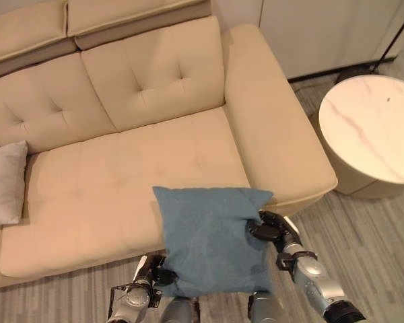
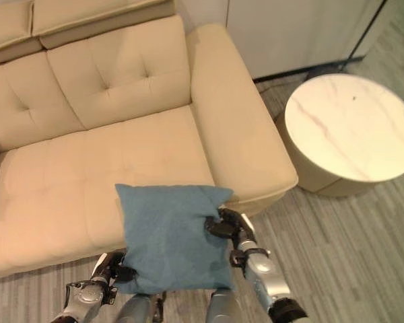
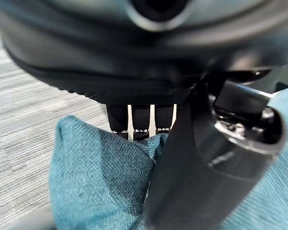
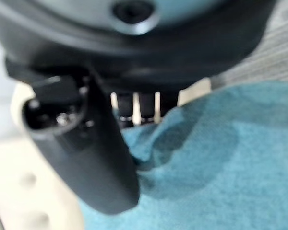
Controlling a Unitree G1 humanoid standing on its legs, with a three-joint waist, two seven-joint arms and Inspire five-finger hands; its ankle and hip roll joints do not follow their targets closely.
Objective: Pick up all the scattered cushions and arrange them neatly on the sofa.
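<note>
You have the blue cushion (image 1: 212,239) gripped in both hands: the left hand (image 1: 147,274) pinches its near left corner, the right hand (image 1: 273,229) its right edge. It hangs over the sofa's (image 1: 121,175) near edge. A grey cushion (image 1: 3,182) lies far left.

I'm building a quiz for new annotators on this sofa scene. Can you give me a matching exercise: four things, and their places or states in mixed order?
Things:
1. blue cushion
2. grey cushion
3. round table
4. right robot hand

Places or states:
A. stands on the floor beside the sofa's armrest
B. pinches the blue cushion's edge
C. lies on the seat at the sofa's far left
D. held up by both robot hands before the sofa's front edge

Pairs: 1-D, 2-C, 3-A, 4-B
</note>
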